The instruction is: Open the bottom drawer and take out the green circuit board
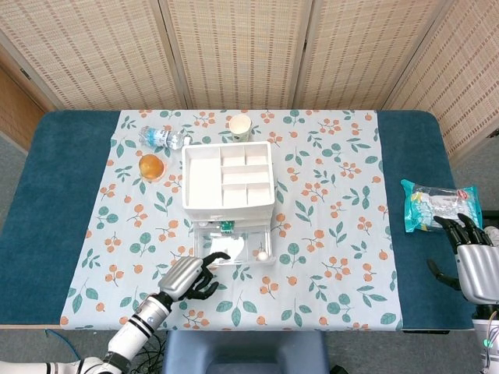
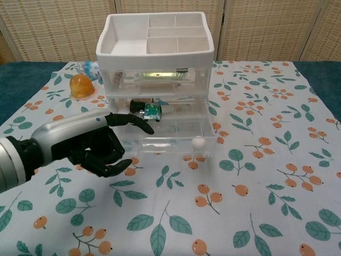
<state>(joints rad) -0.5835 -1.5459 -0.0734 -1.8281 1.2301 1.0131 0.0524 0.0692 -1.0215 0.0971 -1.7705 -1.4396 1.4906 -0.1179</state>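
The white drawer unit (image 1: 226, 185) (image 2: 155, 64) stands mid-table. Its clear bottom drawer (image 1: 232, 246) (image 2: 170, 133) is pulled out, white ball inside at the front. The green circuit board (image 2: 152, 110) (image 1: 227, 227) lies at the drawer's back, beside a small black part. My left hand (image 2: 96, 144) (image 1: 191, 276) hovers at the drawer's front left corner. It holds nothing: one finger (image 2: 136, 121) stretches over the rim towards the board and the others are curled. My right hand (image 1: 472, 259) rests at the table's right edge with fingers spread, out of the chest view.
An orange jelly cup (image 1: 151, 167) (image 2: 81, 86) and a lying water bottle (image 1: 164, 138) sit left of the unit, a paper cup (image 1: 240, 125) behind it. A snack bag (image 1: 437, 204) lies just beyond my right hand. The middle drawer holds a long pale item (image 2: 160, 74).
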